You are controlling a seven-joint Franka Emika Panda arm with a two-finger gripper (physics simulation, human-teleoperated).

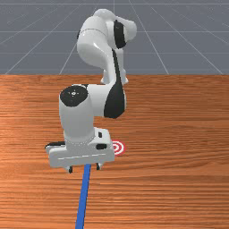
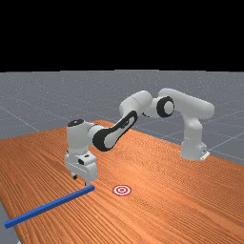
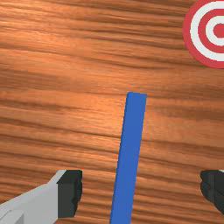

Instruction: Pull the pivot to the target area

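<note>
The task's pivot I take to be the blue bar (image 2: 50,206), lying on the worktop (image 2: 157,205). Its inner end (image 3: 136,101) is under the hand, on the side facing the arm's base (image 2: 193,140). In the far view the rest runs toward the far view's lower left, where the outer end reaches the worktop's edge and appears to overhang it.

End effector (image 3: 141,190): set wide, holding nothing. In the wrist view the bar passes between the two fingers (image 3: 70,194), with bare wood visible on either side of it and neither finger touching. The inner end projects past the fingers toward the base side. I cannot tell whether the fingertips are low enough to catch the bar's sides.

Target area, the red and white rings (image 2: 122,190): flat on the worktop, nearer the base than the bar's inner end, and offset to the front view's right. No part of the bar is on the rings; wood shows between them.

Progress, in my judgement: positioning over the bar is largely done, while grip and transfer are outstanding. I would next check the height, lower if needed, and close on the bar, then draw it toward the base with a sideways correction to the rings.

Points of concern: the bar is long and the hold would be near one end, so it may swing during the pull. A straight pull without correction would likely pass beside the target.
</note>
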